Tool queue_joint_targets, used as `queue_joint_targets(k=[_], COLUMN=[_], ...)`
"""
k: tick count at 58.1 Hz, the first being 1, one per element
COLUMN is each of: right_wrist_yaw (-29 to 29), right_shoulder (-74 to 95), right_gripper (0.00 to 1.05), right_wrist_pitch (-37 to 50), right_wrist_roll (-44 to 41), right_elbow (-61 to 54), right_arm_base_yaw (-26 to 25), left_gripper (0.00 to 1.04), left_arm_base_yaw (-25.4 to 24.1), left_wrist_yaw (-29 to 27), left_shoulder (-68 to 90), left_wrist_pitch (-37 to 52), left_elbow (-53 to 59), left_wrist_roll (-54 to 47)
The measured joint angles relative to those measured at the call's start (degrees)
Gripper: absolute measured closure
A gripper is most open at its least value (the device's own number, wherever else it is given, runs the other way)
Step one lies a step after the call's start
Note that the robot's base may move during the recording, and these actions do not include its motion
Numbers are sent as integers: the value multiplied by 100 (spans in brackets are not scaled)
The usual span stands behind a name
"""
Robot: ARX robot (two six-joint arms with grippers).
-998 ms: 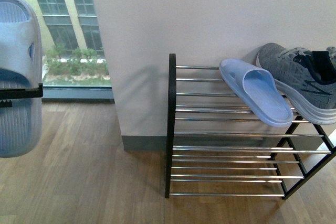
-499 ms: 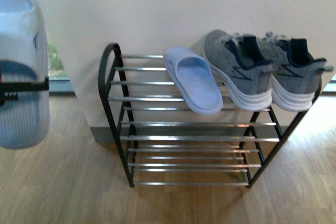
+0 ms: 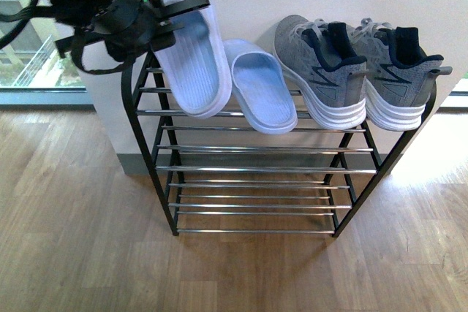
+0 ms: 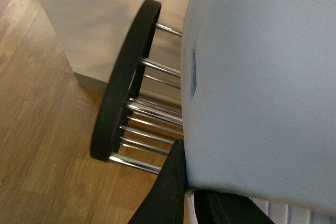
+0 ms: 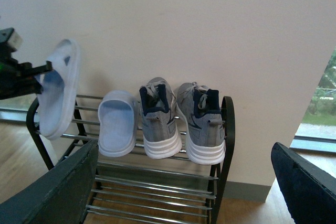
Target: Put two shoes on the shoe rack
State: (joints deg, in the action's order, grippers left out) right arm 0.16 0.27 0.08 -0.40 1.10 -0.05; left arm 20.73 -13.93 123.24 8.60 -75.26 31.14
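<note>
My left fingers [image 3: 172, 14] are clamped across the sandal in my grip [image 3: 189, 49], upper left of the front frame, holding it tilted with its ridged sole facing out and its long axis running from the wall down toward the rack's front. It hangs over the left end of the shoe rack [image 3: 150, 153], just beside the sandal already resting [image 3: 261, 87] on the top chrome bars, the 2 nearly parallel. The rubber looks soft and pale blue-white; the bars are slick and rounded. 2 grey sneakers [image 3: 356, 71] fill the right end. My right fingers [image 5: 184, 192] are spread apart, well back from the rack.
</note>
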Motion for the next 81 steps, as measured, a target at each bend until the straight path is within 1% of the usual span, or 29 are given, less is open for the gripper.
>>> queue_joint_targets(k=[11, 17, 29, 38, 63, 65, 67, 69, 70, 74, 75, 81], right_wrist_yaw=[0, 0, 0, 0, 0, 0, 0, 0, 0, 0, -2, 0], right_shoulder=[0, 0, 0, 0, 0, 0, 0, 0, 0, 0, 0, 0], right_gripper=[9, 9, 9, 9, 9, 9, 9, 9, 9, 9, 9, 9], right_wrist_pitch=[0, 0, 0, 0, 0, 0, 0, 0, 0, 0, 0, 0], right_wrist_roll=[0, 0, 0, 0, 0, 0, 0, 0, -2, 0, 0, -2], right_elbow=[0, 0, 0, 0, 0, 0, 0, 0, 0, 0, 0, 0], right_arm_base_yaw=[0, 0, 0, 0, 0, 0, 0, 0, 0, 0, 0, 0], left_gripper=[103, 103, 103, 103, 103, 96, 87, 84, 78, 64, 59, 37], left_arm_base_yaw=[-20, -79, -348, -435, -428, -426, -426, -424, -422, -409, -402, -365], left_wrist_yaw=[260, 297, 326, 232, 240, 269, 343, 358, 400, 614, 664, 960], left_shoulder=[922, 1311, 2118, 2531, 3145, 3163, 3171, 3171, 3171, 3145, 3099, 2693], left_wrist_pitch=[-1373, -1878, -2804, -3386, -4068, -4089, -4094, -4098, -4098, -4092, -4057, -3919], left_elbow=[-1602, -2291, -3685, -4317, -5176, -5213, -5222, -5222, -5222, -5202, -5143, -4653], left_wrist_roll=[-212, -448, -984, -1259, -1471, -1475, -1478, -1473, -1464, -1423, -1416, -1384])
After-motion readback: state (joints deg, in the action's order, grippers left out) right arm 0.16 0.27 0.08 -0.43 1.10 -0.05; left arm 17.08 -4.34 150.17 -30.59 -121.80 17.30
